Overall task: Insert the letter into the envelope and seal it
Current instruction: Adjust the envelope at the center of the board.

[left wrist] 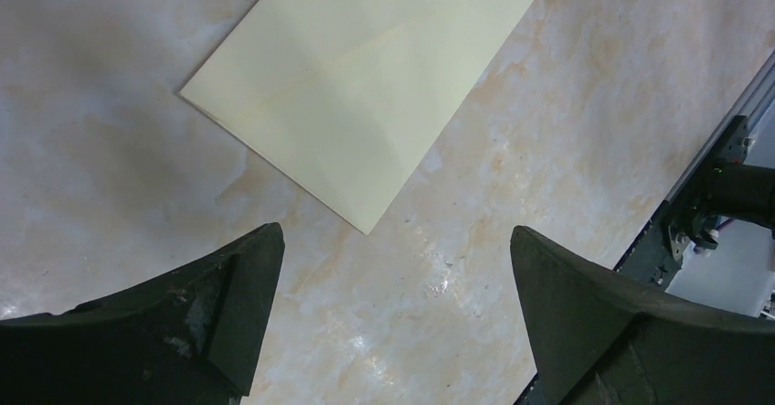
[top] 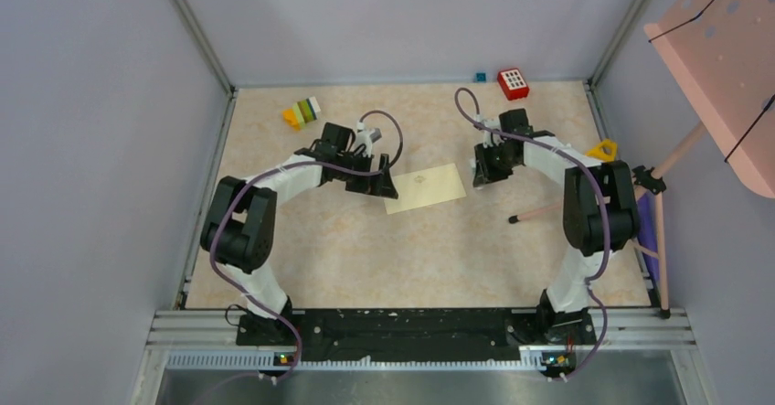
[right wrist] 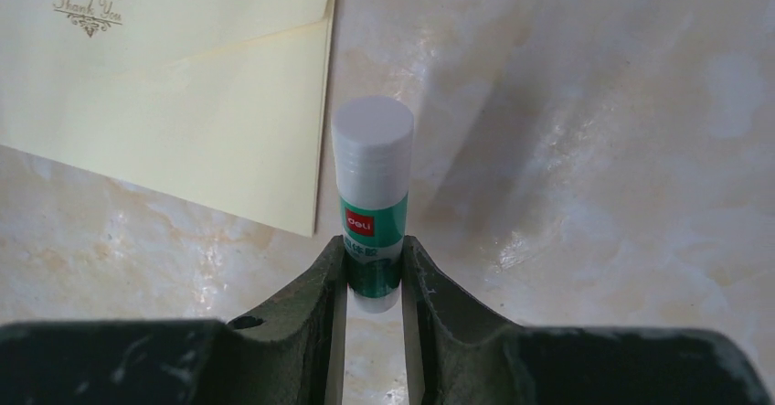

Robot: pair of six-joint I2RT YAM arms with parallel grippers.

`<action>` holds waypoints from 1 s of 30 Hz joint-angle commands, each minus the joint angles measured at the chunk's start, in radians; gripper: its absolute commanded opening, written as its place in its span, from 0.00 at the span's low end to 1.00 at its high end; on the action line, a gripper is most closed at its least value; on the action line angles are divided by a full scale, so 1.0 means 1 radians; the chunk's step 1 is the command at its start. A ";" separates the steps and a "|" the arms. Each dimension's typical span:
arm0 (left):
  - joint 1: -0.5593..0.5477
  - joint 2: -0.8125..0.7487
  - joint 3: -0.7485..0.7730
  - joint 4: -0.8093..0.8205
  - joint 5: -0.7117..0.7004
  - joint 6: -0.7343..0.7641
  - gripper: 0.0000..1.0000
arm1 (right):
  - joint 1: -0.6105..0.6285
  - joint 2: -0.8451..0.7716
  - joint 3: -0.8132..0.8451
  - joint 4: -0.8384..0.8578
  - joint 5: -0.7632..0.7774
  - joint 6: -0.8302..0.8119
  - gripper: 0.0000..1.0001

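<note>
The pale cream envelope [top: 425, 188] lies flat at the table's middle, flap folded down, gold "Thank You" print on its face [right wrist: 87, 5]. My left gripper [top: 385, 186] sits just off its left end, open and empty; in the left wrist view the envelope [left wrist: 366, 85] lies ahead of the spread jaws [left wrist: 395, 231]. My right gripper [top: 481, 171] is at the envelope's right end, shut on a green-labelled glue stick [right wrist: 372, 176] with its white cap on, standing beside the envelope's edge [right wrist: 315, 149]. The letter shows in no view.
Coloured blocks [top: 302, 112] lie at the back left, a red block [top: 513, 82] and a small blue piece [top: 480, 77] at the back. A yellow triangle [top: 603, 150] and a thin rod [top: 539, 211] lie right. A pink stand [top: 722, 67] leans over the right wall.
</note>
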 commanded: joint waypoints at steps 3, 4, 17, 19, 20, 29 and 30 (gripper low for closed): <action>-0.010 0.098 0.037 -0.017 -0.046 0.014 0.98 | 0.022 0.058 0.076 -0.060 0.067 -0.054 0.00; -0.009 0.120 0.061 -0.043 -0.053 0.023 0.98 | 0.024 0.069 0.078 -0.061 0.067 -0.054 0.00; -0.010 0.220 0.149 -0.009 -0.044 -0.004 0.98 | 0.030 0.127 0.116 -0.062 0.064 -0.036 0.00; -0.010 0.230 0.156 -0.001 -0.040 -0.014 0.98 | 0.030 0.128 0.120 -0.065 0.063 -0.036 0.00; -0.010 0.234 0.159 0.005 -0.036 -0.016 0.98 | 0.030 0.128 0.121 -0.066 0.064 -0.036 0.00; -0.010 0.283 0.219 0.038 -0.042 -0.031 0.98 | 0.030 0.125 0.127 -0.082 0.066 -0.032 0.00; -0.009 0.288 0.226 0.040 -0.045 -0.033 0.98 | 0.030 0.123 0.127 -0.085 0.064 -0.031 0.00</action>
